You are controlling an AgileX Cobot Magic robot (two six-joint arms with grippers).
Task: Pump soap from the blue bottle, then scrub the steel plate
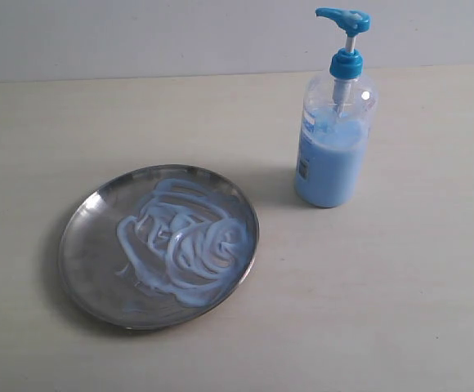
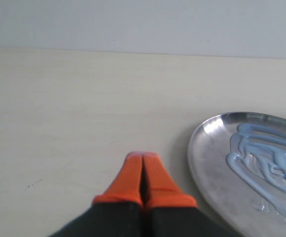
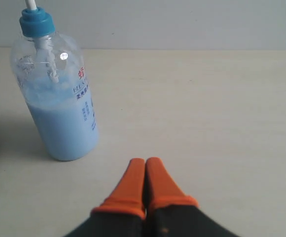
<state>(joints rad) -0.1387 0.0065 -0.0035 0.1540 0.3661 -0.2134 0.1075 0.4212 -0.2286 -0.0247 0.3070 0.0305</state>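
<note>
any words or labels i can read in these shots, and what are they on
blue bottle, label, right wrist view: a red mark above lines of blue print, too blurred to read.
The same label in the exterior view: too small to read.
steel plate: no writing visible.
Nothing can be quoted with confidence.

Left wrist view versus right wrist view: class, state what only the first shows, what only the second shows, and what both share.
Only the left wrist view: the steel plate, its face smeared with soap swirls, beside the shut left gripper. Only the right wrist view: the blue bottle, upright and part-full, beyond the shut right gripper; a grey sliver at the edge may be the plate's rim. Both: pale table, plain wall, orange fingertips pressed together, holding nothing.
</note>
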